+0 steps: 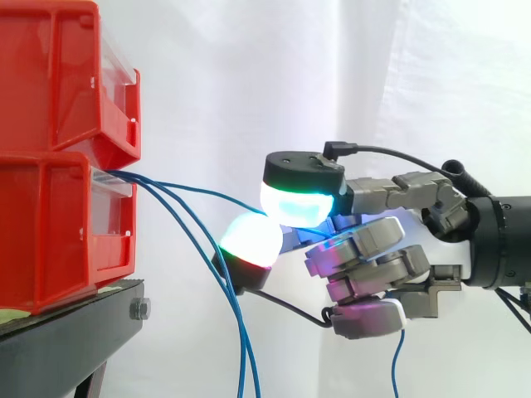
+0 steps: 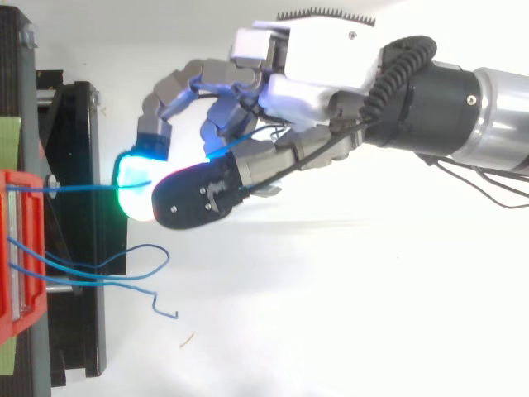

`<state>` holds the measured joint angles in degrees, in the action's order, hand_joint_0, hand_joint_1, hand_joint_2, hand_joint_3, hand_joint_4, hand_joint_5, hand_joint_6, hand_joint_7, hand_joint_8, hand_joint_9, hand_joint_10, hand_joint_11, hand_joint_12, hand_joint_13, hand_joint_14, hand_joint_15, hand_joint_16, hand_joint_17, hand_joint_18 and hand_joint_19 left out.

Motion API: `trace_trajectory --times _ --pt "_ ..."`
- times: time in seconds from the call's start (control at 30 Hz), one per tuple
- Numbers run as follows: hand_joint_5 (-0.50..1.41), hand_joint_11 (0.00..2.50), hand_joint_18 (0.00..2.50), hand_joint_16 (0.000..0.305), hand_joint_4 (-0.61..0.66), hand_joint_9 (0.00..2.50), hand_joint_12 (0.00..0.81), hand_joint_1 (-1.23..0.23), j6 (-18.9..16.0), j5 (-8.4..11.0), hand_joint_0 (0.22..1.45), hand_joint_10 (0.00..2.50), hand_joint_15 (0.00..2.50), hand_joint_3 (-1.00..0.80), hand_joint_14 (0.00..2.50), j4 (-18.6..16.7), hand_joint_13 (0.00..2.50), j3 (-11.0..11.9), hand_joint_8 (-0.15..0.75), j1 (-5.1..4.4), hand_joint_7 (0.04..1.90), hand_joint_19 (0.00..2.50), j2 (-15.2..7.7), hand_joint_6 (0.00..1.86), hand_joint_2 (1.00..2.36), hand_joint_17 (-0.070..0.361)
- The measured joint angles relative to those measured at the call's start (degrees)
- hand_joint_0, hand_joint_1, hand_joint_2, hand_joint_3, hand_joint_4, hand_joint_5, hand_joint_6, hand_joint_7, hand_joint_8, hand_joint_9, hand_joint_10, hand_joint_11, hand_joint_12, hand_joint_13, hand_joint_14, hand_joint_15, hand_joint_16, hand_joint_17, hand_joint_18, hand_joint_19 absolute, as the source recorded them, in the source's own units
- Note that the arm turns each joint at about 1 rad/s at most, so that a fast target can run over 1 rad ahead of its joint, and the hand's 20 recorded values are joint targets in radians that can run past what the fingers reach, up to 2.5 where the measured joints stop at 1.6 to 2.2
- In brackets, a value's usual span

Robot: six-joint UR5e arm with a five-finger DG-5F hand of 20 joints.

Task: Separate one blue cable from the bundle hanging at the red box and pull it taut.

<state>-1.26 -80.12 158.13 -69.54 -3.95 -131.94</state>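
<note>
Red bin (image 1: 50, 232) trails blue cables (image 2: 83, 188); fingers (image 1: 249, 239) pinch one.

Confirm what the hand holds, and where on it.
One blue cable, pinched between the fingertip pads of the hand, partway along its length, out from the lower red bin.

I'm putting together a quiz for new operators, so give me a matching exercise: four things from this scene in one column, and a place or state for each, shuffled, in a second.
1. held blue cable
2. loose blue cables
3. black stand
4. hand

A. beneath the lower red bin
B. pinching one cable
C. drooping from the lower red bin
D. running from the lower red bin to the fingertips

Pairs: 1-D, 2-C, 3-A, 4-B.
</note>
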Motion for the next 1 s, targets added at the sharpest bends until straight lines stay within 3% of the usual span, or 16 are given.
trace_trajectory --times 0.13,0.33,0.57,0.73,0.87,1.0 --pt "-0.19 1.11 1.35 0.057 0.21 0.99 0.403 -0.83 2.0 -1.49 0.67 1.06 1.12 -0.07 1.73 2.3 1.28 0.0 0.393 -0.01 0.80 1.03 0.7 0.94 1.01 0.128" --pt "-0.20 1.20 1.29 0.052 0.20 0.99 0.382 -0.84 5.4 -1.91 0.68 0.95 1.18 -0.13 1.66 5.4 1.26 0.0 0.361 -0.01 0.82 1.05 2.2 0.94 1.01 0.116" --pt "-0.20 1.24 1.25 0.049 0.16 0.97 0.365 -0.84 6.0 -2.10 0.71 0.89 1.23 -0.19 1.59 6.7 1.25 0.0 0.351 -0.01 0.84 1.06 2.7 0.94 1.01 0.109" --pt "-0.21 1.26 1.23 0.048 0.20 0.96 0.365 -0.84 7.0 -2.49 0.72 0.87 1.25 -0.28 1.56 7.2 1.24 0.0 0.344 -0.01 0.84 1.05 3.2 0.93 1.01 0.108" --pt "-0.21 1.26 1.22 0.049 0.23 0.95 0.370 -0.74 7.7 -2.55 0.62 0.83 1.22 -0.47 1.59 8.1 1.22 0.0 0.347 -0.01 0.82 1.06 3.5 0.91 1.00 0.109" --pt "-0.19 1.23 1.23 0.050 0.21 1.02 0.380 -0.50 7.7 -2.51 0.56 0.78 1.14 -0.50 1.62 8.3 1.23 0.0 0.352 -0.01 0.82 1.09 3.5 0.87 1.00 0.112"
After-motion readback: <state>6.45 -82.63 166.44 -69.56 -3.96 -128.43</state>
